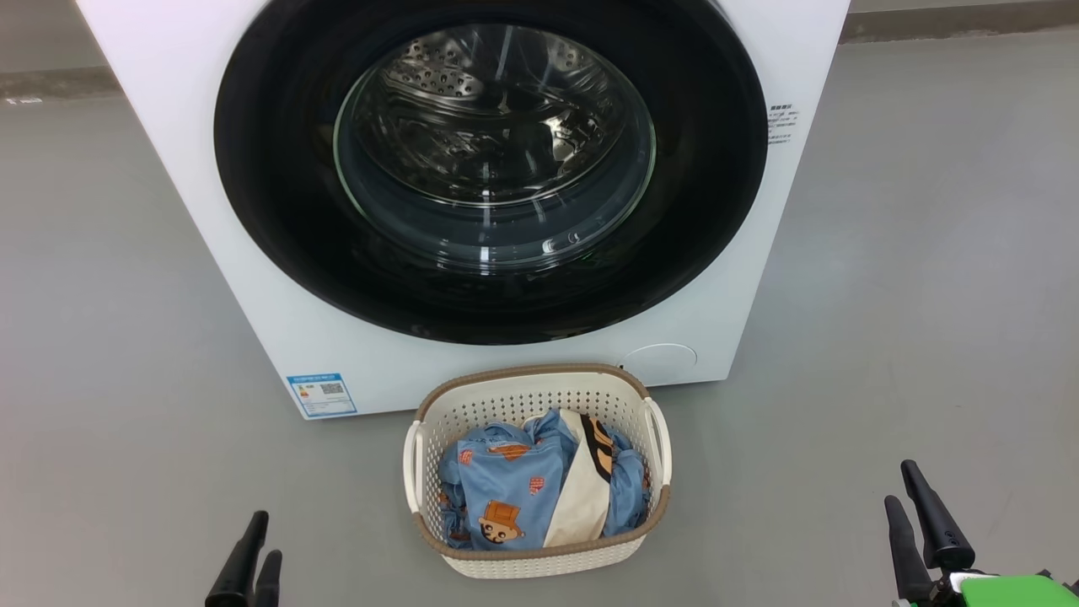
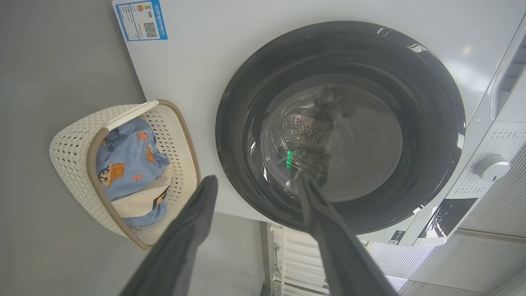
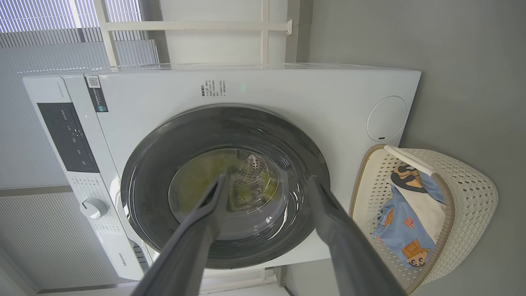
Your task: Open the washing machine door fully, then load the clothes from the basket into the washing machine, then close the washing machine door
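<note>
The washing machine door (image 1: 278, 211) stands shut on the white washing machine (image 1: 379, 371), upper frame. Blue clothes (image 1: 506, 480) fill the basket (image 1: 523, 403), lower centre.

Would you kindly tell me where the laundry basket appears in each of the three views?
Head view: the basket sits bottom centre, below the washing machine door.
Left wrist view: the basket is at middle left, left of the door.
Right wrist view: the basket is at lower right, right of the door.
Shared landmark: that round, black-ringed door, shut in all three.
</note>
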Robot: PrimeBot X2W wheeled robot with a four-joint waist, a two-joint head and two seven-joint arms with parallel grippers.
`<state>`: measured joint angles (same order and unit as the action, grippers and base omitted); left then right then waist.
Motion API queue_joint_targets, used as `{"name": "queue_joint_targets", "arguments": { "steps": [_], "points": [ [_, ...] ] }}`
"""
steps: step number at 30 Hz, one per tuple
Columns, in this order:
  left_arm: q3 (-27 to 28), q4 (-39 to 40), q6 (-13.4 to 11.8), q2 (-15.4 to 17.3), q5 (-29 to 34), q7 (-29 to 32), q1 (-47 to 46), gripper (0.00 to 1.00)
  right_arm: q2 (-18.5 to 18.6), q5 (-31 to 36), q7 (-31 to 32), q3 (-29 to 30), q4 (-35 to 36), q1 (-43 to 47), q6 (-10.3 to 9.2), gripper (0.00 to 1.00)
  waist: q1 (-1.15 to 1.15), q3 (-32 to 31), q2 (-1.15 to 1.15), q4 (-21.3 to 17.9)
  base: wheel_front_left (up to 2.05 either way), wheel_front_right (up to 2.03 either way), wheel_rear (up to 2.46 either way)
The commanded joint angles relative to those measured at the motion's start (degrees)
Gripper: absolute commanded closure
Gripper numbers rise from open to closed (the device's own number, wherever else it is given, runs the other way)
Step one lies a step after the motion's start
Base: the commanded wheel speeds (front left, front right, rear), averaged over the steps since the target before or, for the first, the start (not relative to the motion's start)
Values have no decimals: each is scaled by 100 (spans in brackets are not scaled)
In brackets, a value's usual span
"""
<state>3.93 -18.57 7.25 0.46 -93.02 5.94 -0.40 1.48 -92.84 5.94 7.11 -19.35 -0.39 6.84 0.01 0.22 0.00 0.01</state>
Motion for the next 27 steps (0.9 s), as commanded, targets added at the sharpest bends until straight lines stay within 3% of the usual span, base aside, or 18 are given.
{"name": "queue_joint_targets", "arguments": {
  "steps": [1, 4, 8, 15, 27],
  "points": [
    [9, 160, 5, 79, 31, -52, -172, 0, 27, 14, -37, -20, 152, -150, 6, 0, 5, -2, 0, 2, 0, 0, 0],
    [-12, 195, 6, 85, 58, -102, -170, 0, 33, 38, -71, -50, 159, -158, 8, 0, 12, -14, 0, 4, 0, 0, 0],
    [-52, 249, 6, 110, 150, -189, -168, 0, 63, 145, -159, -122, 142, -182, 10, 0, 0, -3, 0, 6, 0, 0, 0],
    [-96, 315, 7, 133, 382, -292, -179, 0, 123, 395, -289, -237, 95, -235, 13, 0, 0, 2, 0, 8, 0, 0, 0],
    [-111, 445, 9, 143, 1291, -495, -185, 0, 173, 1216, -504, -355, 65, -318, 19, 0, 0, 5, 0, 6, 0, 0, 0]
  ]
}}
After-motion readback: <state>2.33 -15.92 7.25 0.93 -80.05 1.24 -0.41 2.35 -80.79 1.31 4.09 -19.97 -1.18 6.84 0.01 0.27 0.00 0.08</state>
